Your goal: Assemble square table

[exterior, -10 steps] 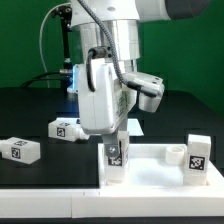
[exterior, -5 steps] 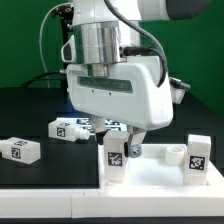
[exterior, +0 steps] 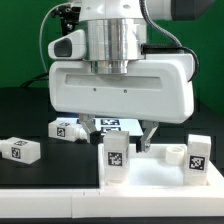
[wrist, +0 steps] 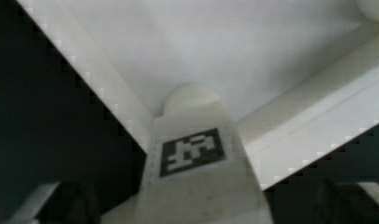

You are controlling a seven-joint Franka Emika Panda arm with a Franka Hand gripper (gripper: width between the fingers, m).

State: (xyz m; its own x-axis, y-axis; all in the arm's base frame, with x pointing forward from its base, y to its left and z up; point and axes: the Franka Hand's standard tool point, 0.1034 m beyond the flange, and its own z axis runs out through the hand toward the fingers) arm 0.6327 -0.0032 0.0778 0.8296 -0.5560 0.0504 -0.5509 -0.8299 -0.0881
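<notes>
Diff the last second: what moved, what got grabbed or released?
The gripper turned about its vertical axis until its broad side faces the exterior camera, and its jaws spread, releasing the upright leg in the tabletop's near corner. Unchanged: that leg stands where it was, as do the other upright leg and the two loose legs on the black table.

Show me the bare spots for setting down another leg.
Free: the tabletop between the leg beneath the open hand and the other standing leg; the black table between the front loose leg and the tabletop. Crowded: around that hand.
</notes>
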